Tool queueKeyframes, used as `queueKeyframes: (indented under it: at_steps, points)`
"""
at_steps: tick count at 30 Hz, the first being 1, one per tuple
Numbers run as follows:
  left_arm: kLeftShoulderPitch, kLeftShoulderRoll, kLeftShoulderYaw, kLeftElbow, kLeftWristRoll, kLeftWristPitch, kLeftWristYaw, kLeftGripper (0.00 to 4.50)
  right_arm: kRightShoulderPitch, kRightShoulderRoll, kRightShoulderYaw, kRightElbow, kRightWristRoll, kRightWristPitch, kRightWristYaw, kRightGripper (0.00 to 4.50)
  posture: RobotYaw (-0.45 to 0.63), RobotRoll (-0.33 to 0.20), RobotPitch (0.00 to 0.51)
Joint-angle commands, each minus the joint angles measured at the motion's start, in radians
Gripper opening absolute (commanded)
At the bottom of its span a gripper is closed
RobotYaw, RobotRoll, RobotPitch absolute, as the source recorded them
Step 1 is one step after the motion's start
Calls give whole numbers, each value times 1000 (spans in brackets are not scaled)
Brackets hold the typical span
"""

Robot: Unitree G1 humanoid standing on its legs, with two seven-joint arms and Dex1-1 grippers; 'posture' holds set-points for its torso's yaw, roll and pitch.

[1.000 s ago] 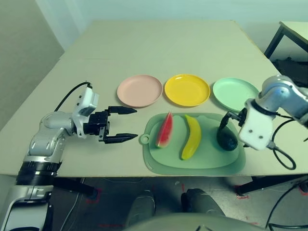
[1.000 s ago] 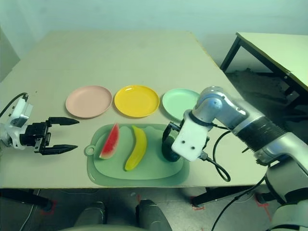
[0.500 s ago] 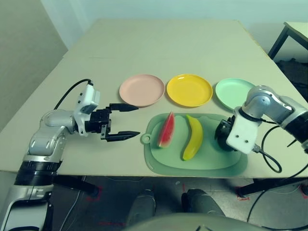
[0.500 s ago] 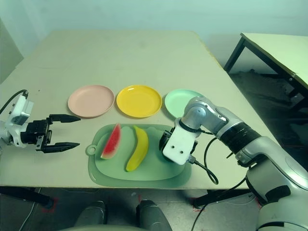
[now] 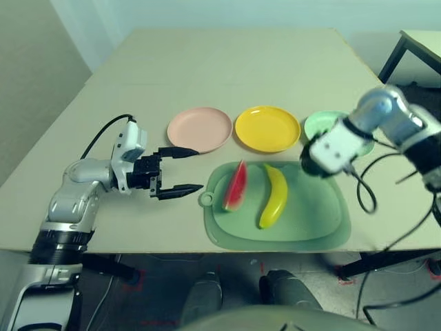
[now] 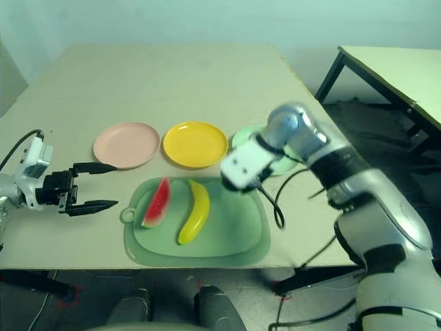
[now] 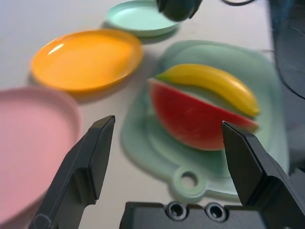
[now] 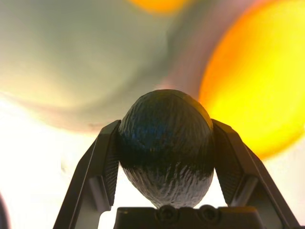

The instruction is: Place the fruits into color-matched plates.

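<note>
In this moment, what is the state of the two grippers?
Left gripper: open, holding nothing, beside the green mat.
Right gripper: closed on the avocado, held above the table.

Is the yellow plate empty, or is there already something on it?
Empty: the yellow plate shows bare across its whole surface.

Silver arms, white wrist housings

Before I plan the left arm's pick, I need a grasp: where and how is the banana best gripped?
Probably mid-length on the banana, from above, fingers across its narrow width: it lies flat, curved and lengthwise away from the robot, with bare mat beside it and the watermelon close on its left.
</note>
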Motion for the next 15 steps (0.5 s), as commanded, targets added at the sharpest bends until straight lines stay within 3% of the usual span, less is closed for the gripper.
queueKeyframes:
  at_steps: [1, 7, 13, 14, 15]
  points:
    - [-26, -6, -11, -37, -6, 109, 65, 4500, -36, 36, 17, 176, -146, -32, -132, 3033, -39, 0, 54]
    - [4, 2, -35, -87, 24, 140, 94, 4500, -50, 77, 72, 329, -368, 16, -420, 3033, -2, 0, 52]
    - [45, 1, -33, -117, 26, 134, 92, 4500, -23, 93, 59, 377, -451, 60, -528, 3033, 3, 0, 51]
    - [46, 1, -32, -118, 26, 134, 91, 4500, -26, 94, 52, 378, -454, 59, -532, 3790, 3, 0, 51]
    - [47, 2, -31, -119, 26, 134, 91, 4500, -28, 94, 45, 379, -457, 58, -534, 4027, 3, 0, 51]
